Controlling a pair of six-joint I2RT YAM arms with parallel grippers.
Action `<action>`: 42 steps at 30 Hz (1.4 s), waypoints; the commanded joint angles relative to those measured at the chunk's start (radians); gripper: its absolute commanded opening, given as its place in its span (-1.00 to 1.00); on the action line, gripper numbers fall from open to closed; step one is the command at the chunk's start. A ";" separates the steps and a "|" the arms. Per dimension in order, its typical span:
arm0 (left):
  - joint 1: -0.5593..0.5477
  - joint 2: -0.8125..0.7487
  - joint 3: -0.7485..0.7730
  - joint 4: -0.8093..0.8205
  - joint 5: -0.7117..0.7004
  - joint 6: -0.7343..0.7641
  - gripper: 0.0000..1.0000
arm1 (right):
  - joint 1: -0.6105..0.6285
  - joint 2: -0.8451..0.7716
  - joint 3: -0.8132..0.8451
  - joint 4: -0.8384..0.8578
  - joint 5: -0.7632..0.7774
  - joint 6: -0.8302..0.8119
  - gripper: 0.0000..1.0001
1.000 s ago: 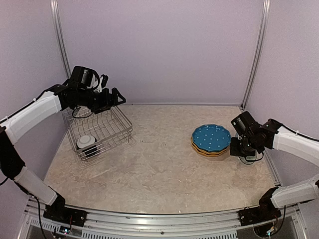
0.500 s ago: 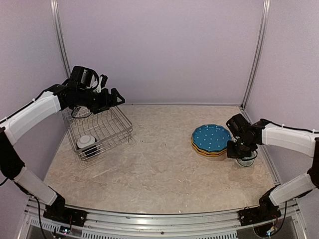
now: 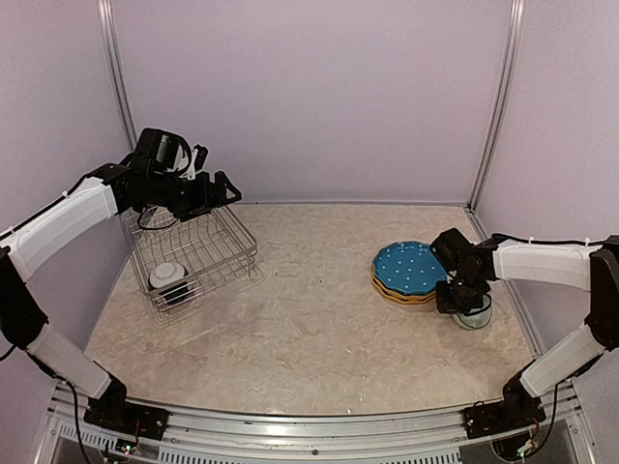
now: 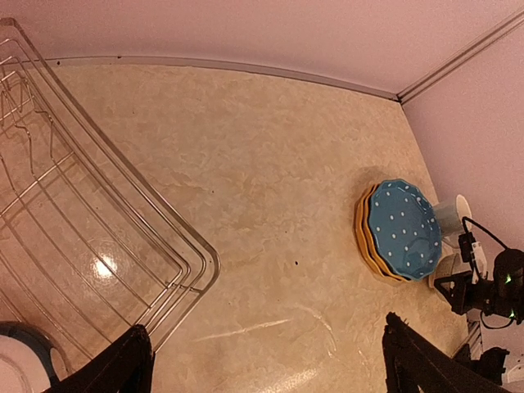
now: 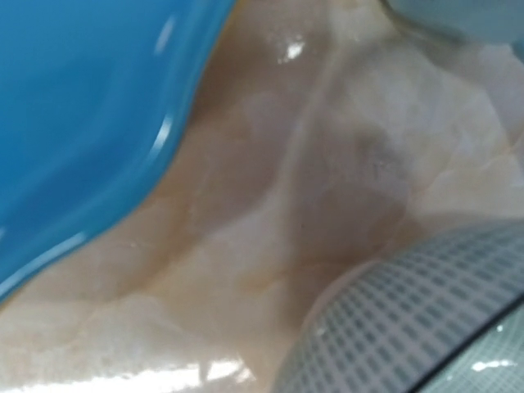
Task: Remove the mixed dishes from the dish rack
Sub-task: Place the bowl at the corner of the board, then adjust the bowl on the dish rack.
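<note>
Our left gripper (image 3: 216,174) hangs above the rack (image 3: 243,232), fingers wide apart. One bowl (image 3: 167,275) sits in the rack. Our right gripper (image 3: 461,298) is down at a second bowl (image 3: 477,318) beside the plates (image 3: 410,268); we cannot tell its grip.

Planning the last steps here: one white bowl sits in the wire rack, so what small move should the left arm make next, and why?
Probably lower the left gripper toward the white bowl in the dish rack's near corner. Its jaws stand open and empty above the rack's far edge, and that bowl is the only dish visible inside.
</note>
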 commanded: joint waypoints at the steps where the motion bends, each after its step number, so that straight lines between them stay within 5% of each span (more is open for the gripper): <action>1: 0.002 -0.029 0.007 -0.016 -0.022 0.014 0.86 | -0.009 0.022 -0.003 0.023 0.038 -0.018 -0.82; 9: -0.002 -0.039 0.005 -0.018 -0.045 0.022 0.87 | -0.009 0.030 0.007 0.015 0.015 -0.018 -0.63; 26: -0.008 0.010 0.053 -0.085 -0.099 0.034 0.87 | -0.008 -0.114 0.059 -0.021 -0.044 -0.062 0.30; 32: -0.007 0.082 0.121 -0.179 -0.181 0.041 0.87 | -0.008 -0.211 0.044 0.029 -0.058 -0.067 0.77; 42: 0.017 0.145 0.221 -0.410 -0.310 0.008 0.87 | -0.008 -0.347 0.039 0.095 -0.002 -0.039 1.00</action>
